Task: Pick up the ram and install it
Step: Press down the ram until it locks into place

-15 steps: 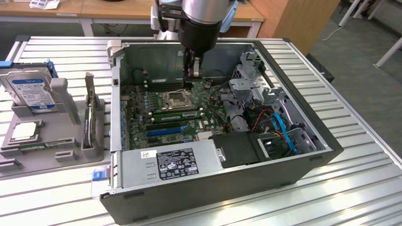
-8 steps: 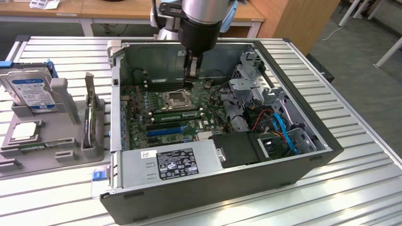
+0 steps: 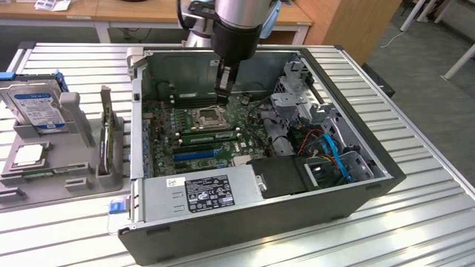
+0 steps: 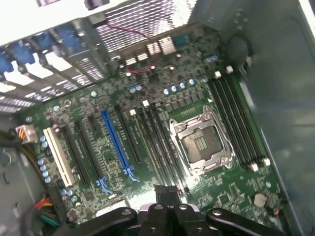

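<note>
One gripper [image 3: 222,89], one case [image 3: 371,183], one tray [image 3: 44,192], the last two sitting on the slatted table [image 3: 415,233].

Gripper fingers are pressing together, pinching nothing I can make out. It's hanging inside the case over the far end of the board [image 3: 222,119], just beside the far bank of black slots [image 3: 194,99].

Ram [image 3: 211,132]: one green stick, standing in the slot bank on the near side of the single CPU socket [image 3: 208,115]. It's apart from the gripper, and I can't tell whether it's fully seated.

In the wrist view, one blue slot [image 4: 115,142] and one white slot [image 4: 59,155] are showing, with slot banks flanking the socket.

Room: the case top is lying open, the far wall is sitting close behind the gripper, and the drive cage [image 3: 297,100] and cables [image 3: 334,156] are crowding the exterior view's right.

The case is also holding one PSU [image 3: 204,192] at the near edge. The tray is holding one hard drive [image 3: 33,108], one upright card [image 3: 106,128] and one chip [image 3: 28,154].
</note>
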